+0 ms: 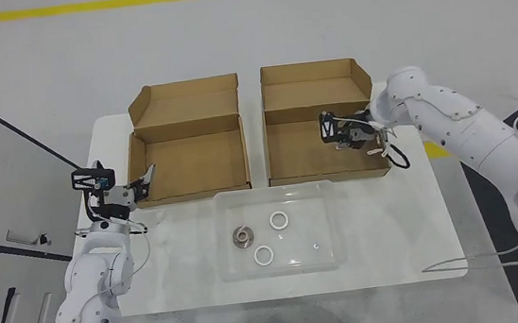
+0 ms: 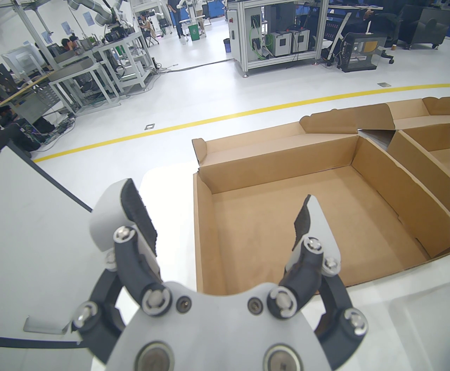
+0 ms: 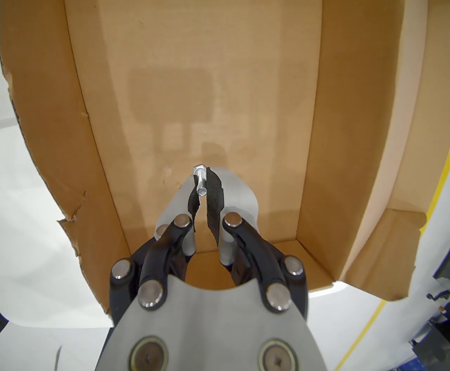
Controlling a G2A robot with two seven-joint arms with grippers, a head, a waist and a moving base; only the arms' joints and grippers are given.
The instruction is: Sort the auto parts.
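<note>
In the right gripper (image 3: 203,189), jaws narrowed tight onto a small hex bolt (image 3: 199,177), head outward, over the floor of the right cardboard box (image 1: 302,162). At the left gripper (image 2: 219,207), jaws spread wide on nothing, by the left wall of the left cardboard box (image 1: 188,164). In the clear tray (image 1: 245,206), nearer: far white ring (image 1: 279,220), near white ring (image 1: 264,255), metal hub (image 1: 241,235), tiny pale part (image 1: 316,246).

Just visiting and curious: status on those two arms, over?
Right gripper shut on bolt over right box. Left gripper open beside left box. White rings, metal part wait in tray.
</note>
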